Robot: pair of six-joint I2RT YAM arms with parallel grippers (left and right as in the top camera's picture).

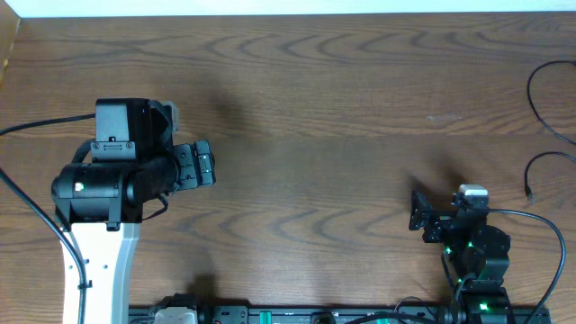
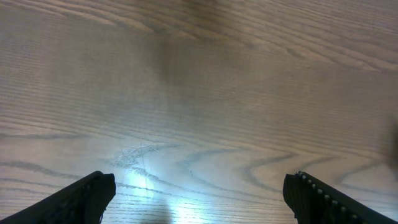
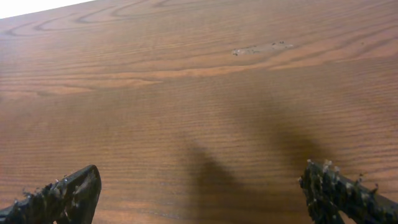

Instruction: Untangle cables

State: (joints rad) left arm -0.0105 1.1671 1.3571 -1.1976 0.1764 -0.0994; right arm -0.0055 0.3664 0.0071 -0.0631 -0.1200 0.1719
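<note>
Brown wood-grain counter [image 1: 306, 90], seen from overhead. The cables [image 1: 533, 94] lie at the far right edge of the frame as thin black strands. One curves in a wide open arc in the upper right. A second makes a smaller hook just below it and ends in a tiny plug [image 1: 529, 194] at mid-right. Both strands run off the right edge, so I cannot tell whether they cross or join out of view. The left gripper [image 1: 209, 165] sits at mid-left, pointing toward the centre of the frame and well apart from the cables. The left wrist view shows its fingers [image 2: 87, 199] in the two bottom corners, spread wide, with only bare wood and a bright glare patch between them. The right gripper [image 1: 420, 216] is at lower right, pointing toward the top of the frame, near the cables but not touching them; the plug end lies to its right, past the arm body. The right wrist view shows its fingers [image 3: 65, 194] likewise set wide in the bottom corners, nothing held, shadow on the wood between them. A pale scuff [image 3: 261, 48] marks the counter at the upper middle of that view. A thicker black cord [image 1: 540, 225] loops from the right arm base, just below the plug end.
</note>
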